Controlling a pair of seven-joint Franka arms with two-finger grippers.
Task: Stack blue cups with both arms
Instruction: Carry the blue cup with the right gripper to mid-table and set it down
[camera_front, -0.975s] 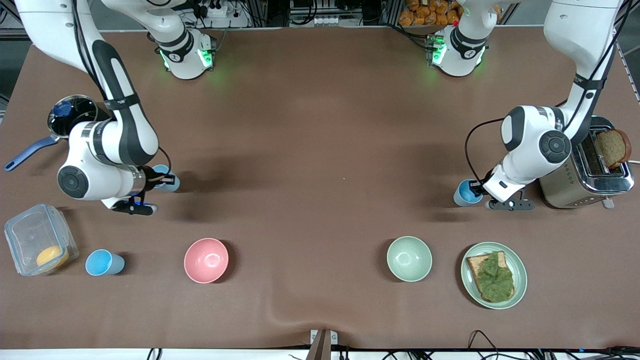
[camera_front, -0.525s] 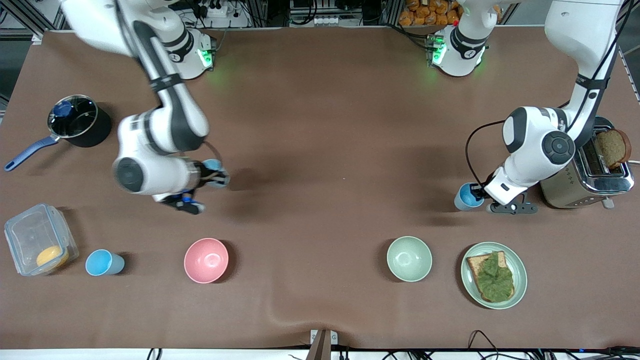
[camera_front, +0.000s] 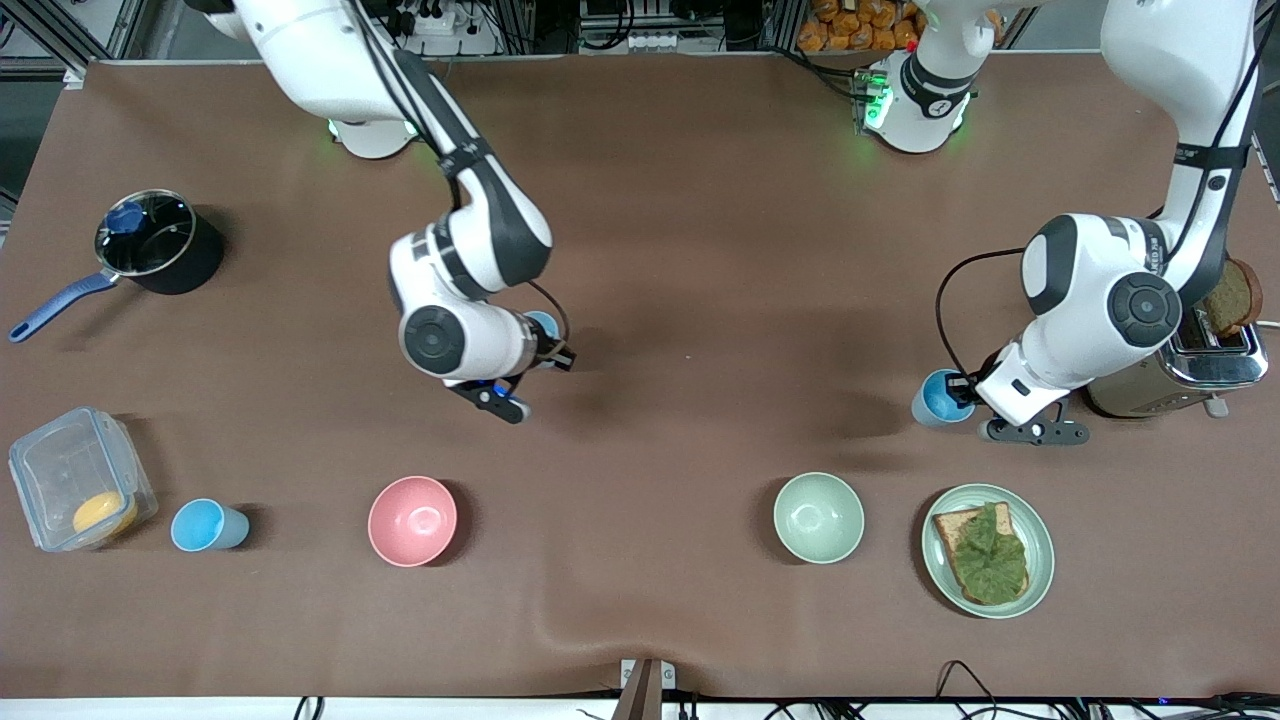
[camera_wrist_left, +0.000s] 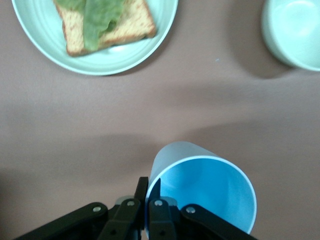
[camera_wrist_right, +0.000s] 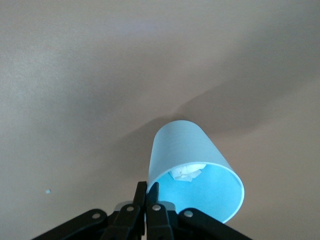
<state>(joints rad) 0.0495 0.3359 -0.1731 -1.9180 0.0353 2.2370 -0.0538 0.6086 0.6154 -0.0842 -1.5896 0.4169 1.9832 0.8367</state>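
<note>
My right tool (camera_front: 545, 352) pinches the rim of a blue cup (camera_front: 543, 324), carried over the bare desk (camera_front: 700, 250) at centre frame. My left tool (camera_front: 962, 392) pinches a second cup's (camera_front: 936, 397) rim at middle right, well above the table by the toaster (camera_front: 1180, 365). A third cup (camera_front: 206, 526) stands at lower left, beside the pink bowl (camera_front: 412, 520). Each grip catches only one thin wall, so I judge a cup could twist or slip during nesting. I can read no labels.
</note>
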